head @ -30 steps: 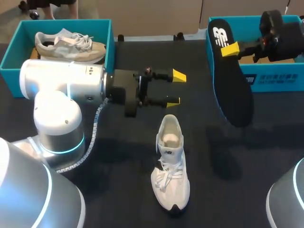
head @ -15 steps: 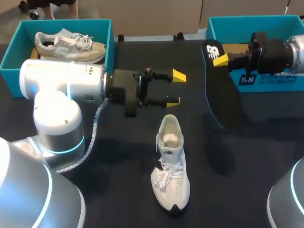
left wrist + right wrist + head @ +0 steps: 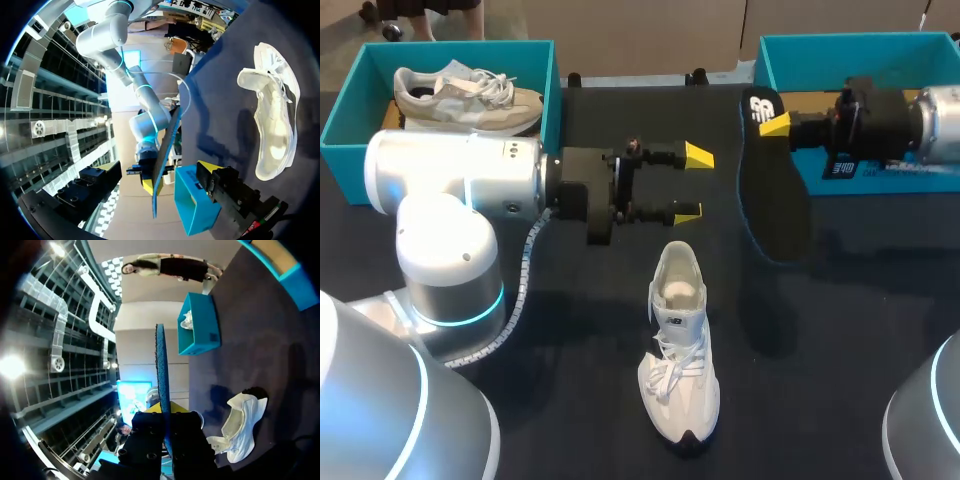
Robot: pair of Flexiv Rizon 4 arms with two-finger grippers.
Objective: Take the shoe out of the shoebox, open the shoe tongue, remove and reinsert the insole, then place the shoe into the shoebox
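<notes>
White shoe: lies on the desk, mid-field, outside both boxes. Long axis runs near-to-far; the toe is pointed at the robot, the open collar away from it. Laces are seen loose and the mouth gapes.

Insole: one, dark, held clear of the desk, beyond and to the right of the shoe. It is gripped near its heel end by the right tool, whose fingers are clamped on it from both sides; the rest sticks out roughly level. In the right wrist view it is seen edge-on, running straight out from between the fingers, with the shoe off to one side below it.

Left tool: fingers apart, nothing held, hovering just beyond the shoe's collar. It is the nearer tool to the shoe.

Judgement: reinsertion is in hand. The insole's free end must be brought left and down, in line with the shoe's axis.

Count: two shoes, the second shoe resting in the left box; two boxes, with the right box; one insole; two tools.
</notes>
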